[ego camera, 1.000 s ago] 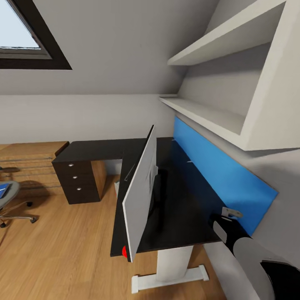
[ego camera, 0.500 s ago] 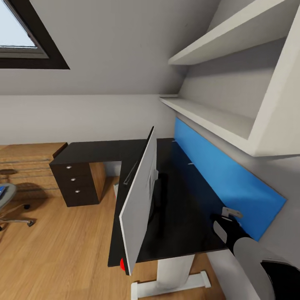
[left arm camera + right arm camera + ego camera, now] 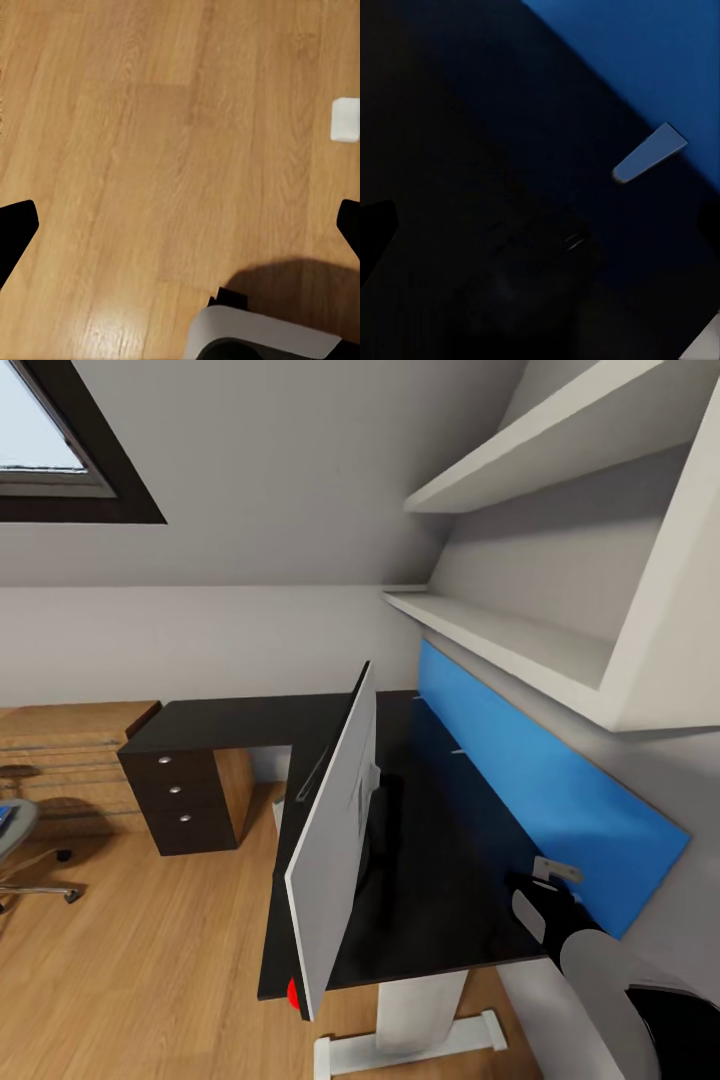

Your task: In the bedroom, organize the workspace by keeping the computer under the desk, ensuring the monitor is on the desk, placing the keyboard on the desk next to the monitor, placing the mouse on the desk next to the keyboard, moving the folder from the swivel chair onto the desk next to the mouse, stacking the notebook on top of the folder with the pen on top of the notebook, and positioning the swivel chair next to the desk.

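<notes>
The monitor (image 3: 335, 840) is seen standing on the black surface of the desk (image 3: 440, 860), its grey back turned toward the blue panel (image 3: 540, 780) along the right wall, while the swivel chair (image 3: 15, 840) is seen well apart at the far left on the wooden floor (image 3: 130, 960). The fingers (image 3: 16, 229) of the left gripper (image 3: 180, 232) are held wide apart above that floor. Those of the right gripper (image 3: 540, 225) are likewise spread over the dark surface.

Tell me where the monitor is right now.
In the head view, the monitor stands on the black desk near its front-left edge, grey back toward the camera, left of the blue panel along the wall.
</notes>
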